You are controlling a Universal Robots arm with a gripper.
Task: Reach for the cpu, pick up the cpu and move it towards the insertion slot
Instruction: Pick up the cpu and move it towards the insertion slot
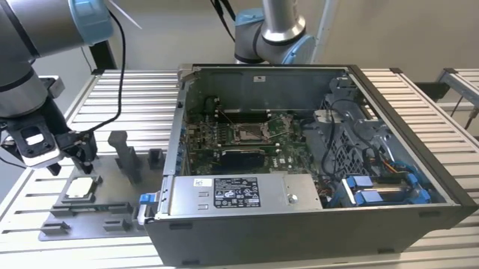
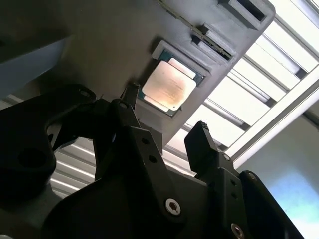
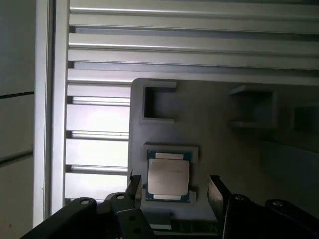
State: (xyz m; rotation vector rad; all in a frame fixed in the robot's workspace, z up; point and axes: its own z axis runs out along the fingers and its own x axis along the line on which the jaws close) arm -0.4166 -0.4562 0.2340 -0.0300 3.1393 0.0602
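Hovers with end effector (image 1: 71, 167) released, just above the cpu (image 1: 81, 188). Lies flat in a grey fixture (image 1: 112, 208) on the worktop (image 1: 419, 112), well apart from the insertion slot (image 1: 249, 132).

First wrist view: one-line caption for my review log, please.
Open fingers hover over the cpu, which lies ungrasped in its recess on the grey fixture plate.

exterior view evenly, softly lit. second wrist view: slatted table (image 2: 227, 127) blown out white, gripper (image 2: 164, 113) backlit black, warm glare on cpu (image 2: 168, 86).
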